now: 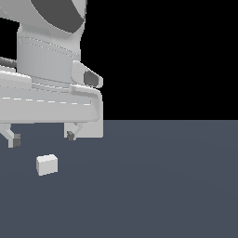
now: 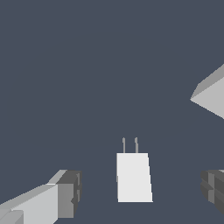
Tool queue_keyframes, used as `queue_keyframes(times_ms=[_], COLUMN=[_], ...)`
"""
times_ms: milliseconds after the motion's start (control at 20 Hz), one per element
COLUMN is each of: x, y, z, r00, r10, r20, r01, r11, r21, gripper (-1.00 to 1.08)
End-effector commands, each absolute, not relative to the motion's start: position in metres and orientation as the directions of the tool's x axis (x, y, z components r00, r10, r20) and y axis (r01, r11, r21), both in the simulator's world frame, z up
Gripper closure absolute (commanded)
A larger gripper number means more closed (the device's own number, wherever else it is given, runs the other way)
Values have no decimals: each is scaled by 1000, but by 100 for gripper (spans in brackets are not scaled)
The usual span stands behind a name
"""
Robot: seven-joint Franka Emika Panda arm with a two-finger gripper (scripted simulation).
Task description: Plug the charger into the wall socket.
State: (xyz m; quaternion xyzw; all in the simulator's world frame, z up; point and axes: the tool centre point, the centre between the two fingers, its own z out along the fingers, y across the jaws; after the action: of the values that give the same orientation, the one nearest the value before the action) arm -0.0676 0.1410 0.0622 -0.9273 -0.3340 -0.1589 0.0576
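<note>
A: While the hand (image 1: 43, 138) is hanging above the dark grey worktop (image 1: 167, 186), where is the charger (image 1: 47, 164) sitting?

B: It is lying flat on the worktop, just below the hand and between its two fingers, touching neither. In the exterior view the block is sitting nearer the finger on that view's right than the other one.

A: How is the hand standing?

B: It is spread wide and gripping nothing. In the wrist view, one dark-padded fingertip (image 2: 70, 192) is showing on one side of the charger (image 2: 134, 177) and the other fingertip (image 2: 213, 189) well apart on the far side.

A: Anything more on the charger?

B: Two thin prongs (image 2: 130, 145) are sticking out of one short end, pointing away from the hand's fingertips.

A: And the wall socket (image 2: 212, 94)?

B: In the wrist view a light-grey corner is poking in at the frame edge, beyond the charger and off to one side; its holes are out of sight.
</note>
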Motion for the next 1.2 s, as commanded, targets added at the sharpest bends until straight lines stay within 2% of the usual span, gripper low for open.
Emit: queue_keyframes(times_ms=[0, 1050, 1100, 1150], x=[-68, -68, -68, -68], y=[141, 141, 141, 141], z=[62, 11, 11, 11], r00=[725, 726, 726, 726], r10=[602, 603, 603, 603], r20=[333, 332, 332, 332], r01=[639, 639, 639, 639], r11=[-769, -770, -770, -770], r21=[0, 1, 1, 1], gripper=[-92, -92, 108, 108])
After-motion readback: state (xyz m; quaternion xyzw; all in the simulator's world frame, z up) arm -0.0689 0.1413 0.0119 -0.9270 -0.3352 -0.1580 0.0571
